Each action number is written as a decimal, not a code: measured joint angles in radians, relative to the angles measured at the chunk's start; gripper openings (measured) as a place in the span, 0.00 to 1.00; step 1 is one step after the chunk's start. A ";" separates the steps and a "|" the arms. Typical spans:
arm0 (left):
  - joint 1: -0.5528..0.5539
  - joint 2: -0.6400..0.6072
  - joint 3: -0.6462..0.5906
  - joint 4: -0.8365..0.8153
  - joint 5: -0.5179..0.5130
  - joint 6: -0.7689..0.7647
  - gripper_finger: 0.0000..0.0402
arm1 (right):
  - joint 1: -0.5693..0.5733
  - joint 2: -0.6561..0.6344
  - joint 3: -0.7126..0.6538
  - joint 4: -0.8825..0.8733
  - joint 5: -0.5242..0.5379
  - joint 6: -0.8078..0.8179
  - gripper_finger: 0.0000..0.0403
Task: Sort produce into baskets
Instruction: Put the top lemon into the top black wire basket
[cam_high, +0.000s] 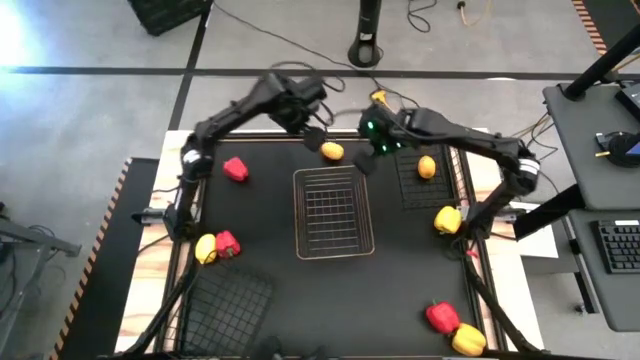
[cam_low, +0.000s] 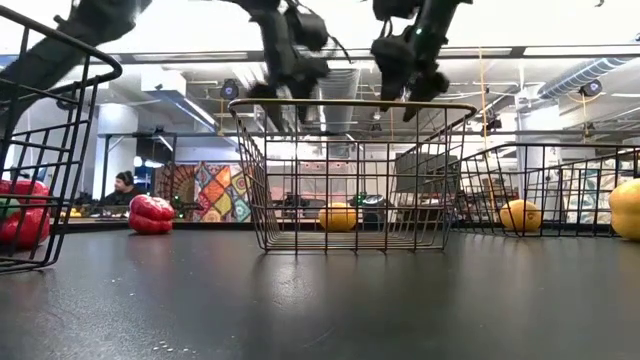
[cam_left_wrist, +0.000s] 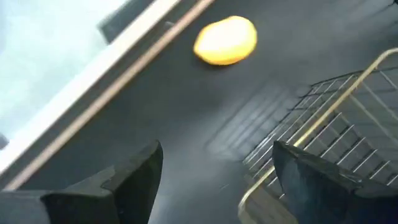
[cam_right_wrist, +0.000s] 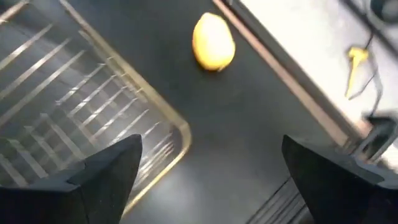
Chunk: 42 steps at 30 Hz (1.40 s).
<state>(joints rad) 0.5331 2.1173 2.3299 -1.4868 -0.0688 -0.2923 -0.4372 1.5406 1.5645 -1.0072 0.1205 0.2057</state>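
A yellow lemon (cam_high: 332, 151) lies on the black mat just beyond the far edge of the pale wire basket (cam_high: 333, 211). It also shows in the left wrist view (cam_left_wrist: 225, 40), the right wrist view (cam_right_wrist: 213, 42) and the low view (cam_low: 338, 217). My left gripper (cam_high: 315, 135) hangs open and empty above the mat, just left of and beyond the lemon. My right gripper (cam_high: 368, 158) hangs open and empty just right of the lemon, by the basket's far right corner. A second lemon (cam_high: 427, 166) lies in the black basket (cam_high: 425, 185) at the right.
A red pepper (cam_high: 235, 169) lies at far left. A yellow pepper (cam_high: 205, 248) and a red one (cam_high: 227, 243) lie at left, beyond a black basket (cam_high: 225, 305). A yellow pepper (cam_high: 447, 219) lies at right. A red pepper (cam_high: 441, 316) and a yellow one (cam_high: 467, 340) lie near right.
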 joint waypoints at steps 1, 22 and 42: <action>0.001 -0.028 0.000 -0.012 -0.020 0.010 0.71 | -0.022 0.022 0.020 0.004 -0.014 -0.064 0.94; -0.036 -0.396 -0.011 -0.015 -0.016 0.266 0.71 | -0.173 0.688 0.695 -0.170 -0.260 0.150 0.94; -0.061 -0.805 -0.704 0.580 0.191 0.296 0.71 | -0.156 0.915 0.787 -0.180 -0.217 0.186 0.94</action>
<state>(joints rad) 0.4721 1.3118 1.6259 -0.9072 0.1219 0.0032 -0.5934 2.4555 2.3512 -1.1875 -0.0968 0.3920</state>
